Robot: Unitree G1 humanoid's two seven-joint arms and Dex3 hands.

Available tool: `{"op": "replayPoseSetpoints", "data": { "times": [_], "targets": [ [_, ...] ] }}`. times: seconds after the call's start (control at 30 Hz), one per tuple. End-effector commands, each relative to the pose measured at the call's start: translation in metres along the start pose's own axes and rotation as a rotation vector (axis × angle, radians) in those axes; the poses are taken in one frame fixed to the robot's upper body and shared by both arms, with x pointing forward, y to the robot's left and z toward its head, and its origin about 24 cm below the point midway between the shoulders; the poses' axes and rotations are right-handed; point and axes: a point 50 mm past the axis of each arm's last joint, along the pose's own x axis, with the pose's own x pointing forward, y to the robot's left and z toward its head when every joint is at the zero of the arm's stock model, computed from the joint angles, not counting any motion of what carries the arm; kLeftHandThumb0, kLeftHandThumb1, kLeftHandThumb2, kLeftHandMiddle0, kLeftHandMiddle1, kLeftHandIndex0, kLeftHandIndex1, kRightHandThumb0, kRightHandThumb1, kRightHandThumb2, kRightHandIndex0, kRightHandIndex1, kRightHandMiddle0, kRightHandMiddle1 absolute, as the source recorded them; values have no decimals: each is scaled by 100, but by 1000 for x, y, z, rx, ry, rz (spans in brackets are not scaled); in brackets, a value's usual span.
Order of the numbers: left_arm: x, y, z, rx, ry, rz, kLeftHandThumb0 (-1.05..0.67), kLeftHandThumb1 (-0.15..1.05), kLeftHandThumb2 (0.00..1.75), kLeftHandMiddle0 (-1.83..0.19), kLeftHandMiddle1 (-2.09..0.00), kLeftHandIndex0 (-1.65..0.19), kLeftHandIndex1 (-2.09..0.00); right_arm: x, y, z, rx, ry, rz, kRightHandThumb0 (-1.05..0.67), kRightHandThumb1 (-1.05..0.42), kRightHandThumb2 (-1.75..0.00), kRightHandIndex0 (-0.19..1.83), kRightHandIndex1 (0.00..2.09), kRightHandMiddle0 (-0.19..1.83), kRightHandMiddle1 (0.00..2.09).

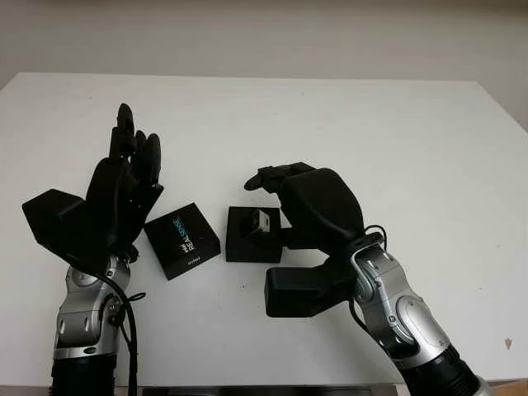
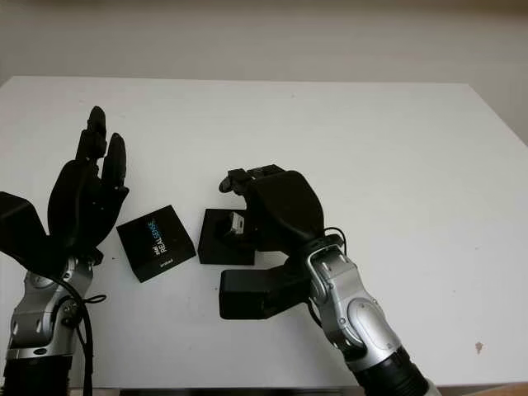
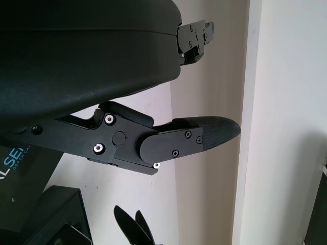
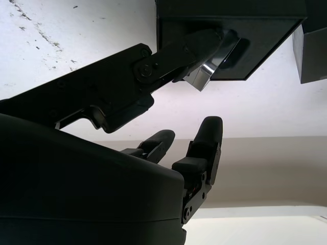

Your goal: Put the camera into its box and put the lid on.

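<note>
L hand [image 1: 124,177] raised, open — R hand [image 1: 309,202] over box [image 1: 247,239].

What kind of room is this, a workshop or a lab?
Probably a test lab: a bare white table against a plain wall, with just a camera sitting in its box and the lid beside it.

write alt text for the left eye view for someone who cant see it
The robot's right hand reaches over an open black box on a white table, where a small silver camera sits tilted, partly in the box. A black lid printed with REALSENSE lies flat just left of the box, and the open left hand is raised beside the lid.
</note>
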Motion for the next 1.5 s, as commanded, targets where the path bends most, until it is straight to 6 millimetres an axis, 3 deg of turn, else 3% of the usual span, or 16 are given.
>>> {"op": "replayPoseSetpoints", "data": {
  "times": [0.0,0.43,0.77,1.13,1.23,1.37,1.47],
  "targets": [
    [1,1,4,13,-17,-2,-60,105,54,19,0,19,0,1,-3,1,-19,-10,-2,-68,-86,-5,45,32,42,73],
    [0,1,4,3,-23,1,-59,105,52,19,0,19,0,0,0,4,-82,11,28,-67,-85,-5,46,33,54,86],
    [0,1,5,6,-22,2,-60,105,52,19,0,19,0,0,3,5,-150,32,39,-64,-85,-5,51,28,50,126],
    [-1,0,5,5,-20,2,-59,105,52,19,0,19,0,-3,6,5,-131,26,56,-62,-86,-6,57,28,55,132],
    [-1,0,5,10,-21,-3,-60,105,54,19,0,19,0,-3,8,4,-72,12,59,-52,-86,-6,59,30,55,134],
    [-1,0,5,6,-23,7,-60,105,52,19,0,19,0,-2,10,2,-2,-10,69,-36,-90,-6,63,35,59,127],
    [-1,0,5,5,-26,9,-60,105,52,19,0,19,0,-1,13,0,23,-42,82,-34,-89,-5,47,74,62,127]
  ]
}}
